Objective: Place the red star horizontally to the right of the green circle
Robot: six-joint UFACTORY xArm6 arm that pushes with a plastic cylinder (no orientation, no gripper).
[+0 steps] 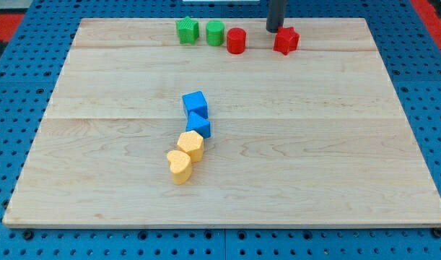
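Note:
The red star [286,40] lies near the view's top, right of centre. The green circle [215,32] stands to its left, with a red cylinder [237,40] between them, close to the green circle's right side. My tip [274,29] is at the view's top, touching or just off the red star's upper left side. The dark rod rises out of the view above it.
A green star-like block [187,30] sits left of the green circle. Two blue blocks [196,113] and two yellow blocks [185,156] form a slanted chain at the board's middle. The wooden board [350,159] lies on a blue perforated base.

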